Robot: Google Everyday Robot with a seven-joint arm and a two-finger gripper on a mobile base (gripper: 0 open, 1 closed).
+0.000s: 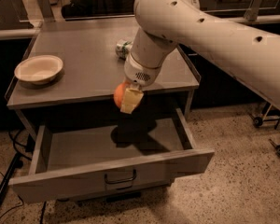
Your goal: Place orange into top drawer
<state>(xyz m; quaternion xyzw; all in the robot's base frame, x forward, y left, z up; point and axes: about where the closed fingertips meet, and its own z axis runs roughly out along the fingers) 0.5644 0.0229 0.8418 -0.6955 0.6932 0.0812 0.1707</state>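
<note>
My gripper [127, 98] is shut on the orange [118, 95], a round orange fruit partly hidden behind a pale finger [130, 100]. It hangs in the air just past the front edge of the grey table top, above the open top drawer [107, 148]. The drawer is a wide shallow grey metal drawer pulled out, with a small curved handle [120, 177] at the centre of its front panel. The inside of the drawer holds only the shadow of my arm.
A white bowl [38, 69] sits on the left of the grey table [84, 55]. A silver-green can [123, 47] lies on the table behind my arm. A wheeled cart base [270, 125] stands at the right on the speckled floor. Cables lie at the lower left.
</note>
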